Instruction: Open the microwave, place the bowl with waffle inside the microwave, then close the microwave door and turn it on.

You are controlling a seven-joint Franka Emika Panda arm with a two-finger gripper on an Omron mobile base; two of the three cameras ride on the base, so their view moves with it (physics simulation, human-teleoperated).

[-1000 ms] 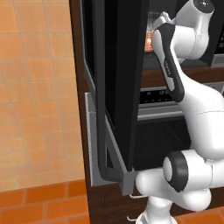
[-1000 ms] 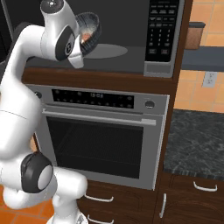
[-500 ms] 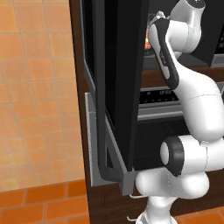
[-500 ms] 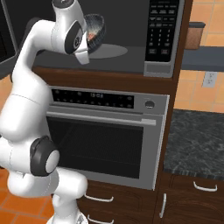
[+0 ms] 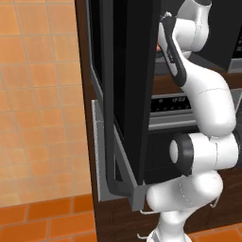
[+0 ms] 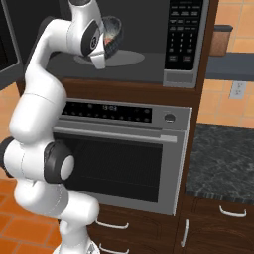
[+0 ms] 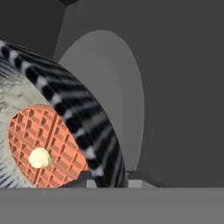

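The microwave [image 6: 149,74] stands open, and its round pale turntable plate [image 6: 130,58] lies on the grey cavity floor. The microwave door [image 5: 125,85] is swung wide to the left, its black bar handle [image 5: 109,142] facing left. My gripper [image 6: 105,43] is shut on the rim of the bowl [image 6: 113,33], which hangs tilted at the cavity's mouth, above the plate's left part. In the hand view the ribbed bowl [image 7: 87,127] fills the left side, with the orange waffle [image 7: 43,148] inside it and the turntable plate [image 7: 109,83] behind.
The microwave's keypad panel [image 6: 181,34] is on the right of the cavity. A silver oven [image 6: 119,154] with a horizontal handle sits below. A dark stone counter [image 6: 223,154] lies to the right, and orange floor tiles [image 5: 42,217] to the left.
The arm has carried the bowl a little to the right and deeper toward the microwave cavity. The door has stayed where it was.
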